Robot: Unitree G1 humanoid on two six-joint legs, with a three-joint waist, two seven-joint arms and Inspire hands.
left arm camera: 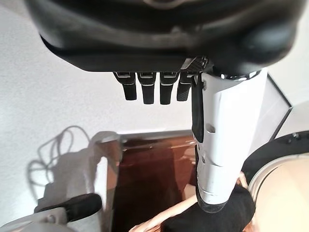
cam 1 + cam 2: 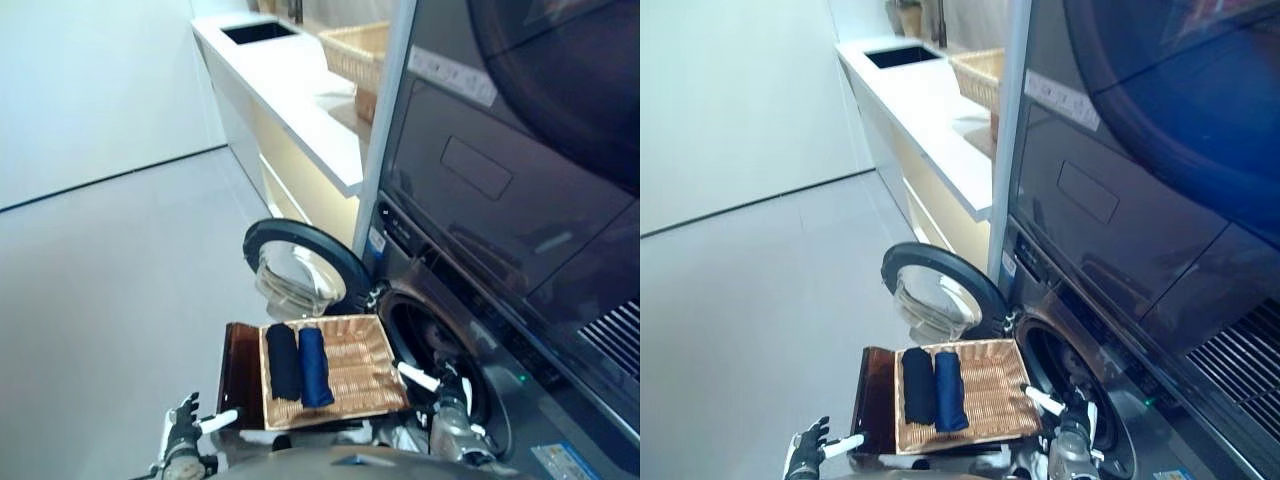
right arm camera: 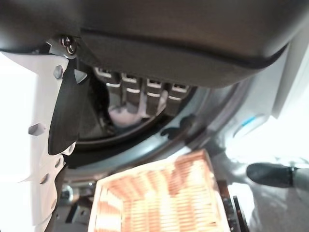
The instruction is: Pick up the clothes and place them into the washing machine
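Observation:
A flat wicker tray [image 2: 365, 368] rests on a dark brown stand [image 2: 240, 372] in front of the washing machine. Two rolled clothes lie side by side at its left end: a black one [image 2: 283, 361] and a navy blue one [image 2: 315, 366]. The washer's round door [image 2: 298, 264] stands swung open to the left, and the dark drum opening [image 2: 440, 355] lies just right of the tray. My left hand [image 2: 183, 432] hangs low, left of the stand, open and holding nothing. My right hand [image 2: 452, 403] is at the tray's right edge before the drum, open and empty too.
A second dark machine [image 2: 500, 170] is stacked above the washer. Behind it runs a white counter [image 2: 290, 85] with a sink [image 2: 258, 32] and a wicker basket [image 2: 355, 50]. Bare grey floor [image 2: 110, 290] stretches out to the left.

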